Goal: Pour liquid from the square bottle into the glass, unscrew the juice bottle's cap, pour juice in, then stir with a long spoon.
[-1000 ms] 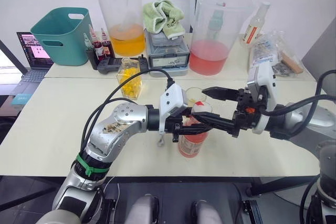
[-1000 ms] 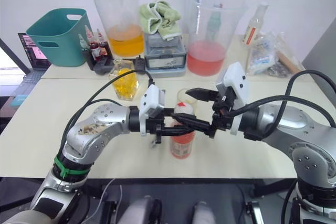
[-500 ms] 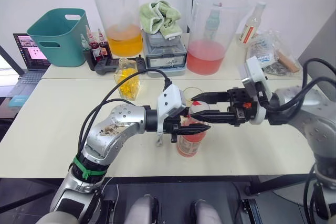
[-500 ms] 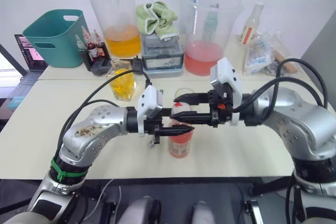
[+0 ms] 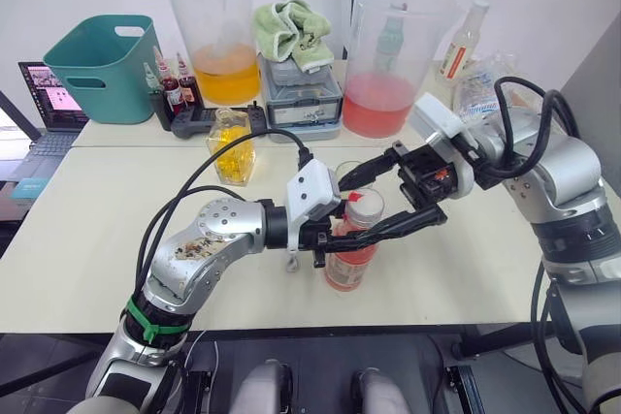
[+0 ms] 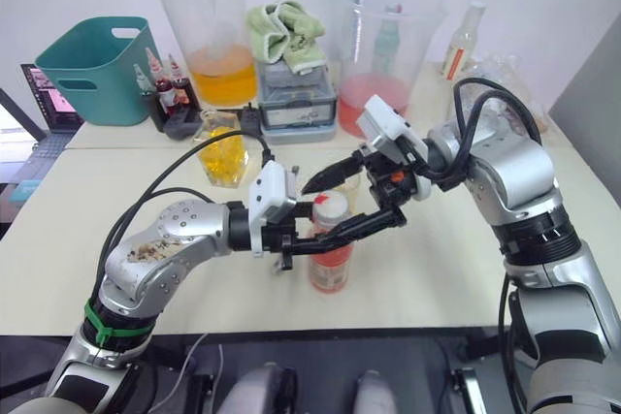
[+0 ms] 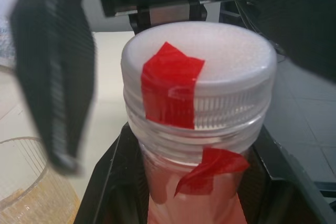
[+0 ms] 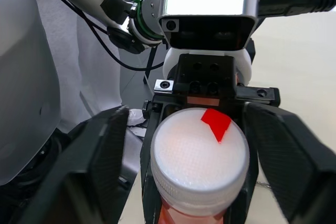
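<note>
Left tool [image 5: 342,237] clamps the juice bottle [image 5: 349,261]; right tool [image 5: 367,203] spread wide around its red-taped cap [image 7: 198,72].

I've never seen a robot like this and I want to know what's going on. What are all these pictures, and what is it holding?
It is a robot with two arms, and each arm ends in a gripper with two black fingers. The two wide pictures come from cameras in its head, looking down at a table. The two close pictures come from little cameras on its wrists.

The left gripper is shut on the juice bottle, a clear bottle of pink drink. The right gripper is open, with one finger on each side of the white cap, which is still on the bottle.

Behind the bottle stands the glass. Farther back are the square bottle, two big beakers and a green bin.
</note>
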